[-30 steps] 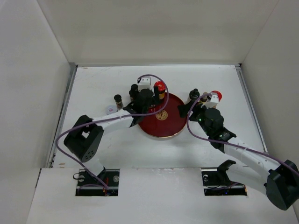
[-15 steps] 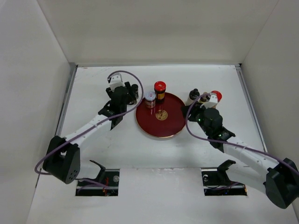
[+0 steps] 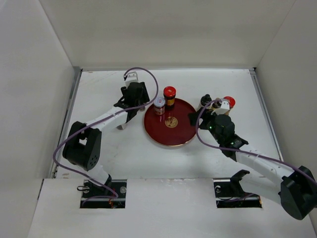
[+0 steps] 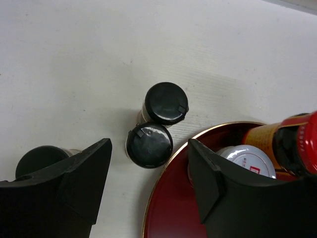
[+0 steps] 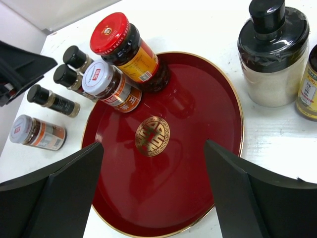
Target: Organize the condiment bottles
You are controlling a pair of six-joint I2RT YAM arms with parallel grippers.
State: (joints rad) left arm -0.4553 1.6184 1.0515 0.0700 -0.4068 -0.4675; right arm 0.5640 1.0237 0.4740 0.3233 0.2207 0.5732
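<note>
A round dark-red tray point(image 3: 173, 134) carries a red-capped jar point(image 3: 169, 93) and a white-lidded jar point(image 3: 159, 103) at its far left rim. My left gripper point(image 4: 148, 145) hovers open just left of the tray, over two small black-capped bottles point(image 4: 165, 102); the nearer cap point(image 4: 148, 148) shows between the fingertips, untouched. A third black cap point(image 4: 38, 159) peeks out behind the left finger. My right gripper point(image 5: 153, 145) is open above the tray's right rim, holding nothing. A silver-lidded jar point(image 5: 34, 131) stands left of the tray.
Right of the tray stand a black-capped jar of pale powder point(image 5: 272, 54), a yellowish bottle point(image 5: 309, 89) and a red-capped jar point(image 3: 230, 101). White walls close the table on three sides. The left arm point(image 3: 106, 119) lies along the tray's left side.
The left gripper left the white-lidded jar standing on the tray, drew away to the left, then shifted back over the black-capped bottles. The right arm stayed nearly in place.
</note>
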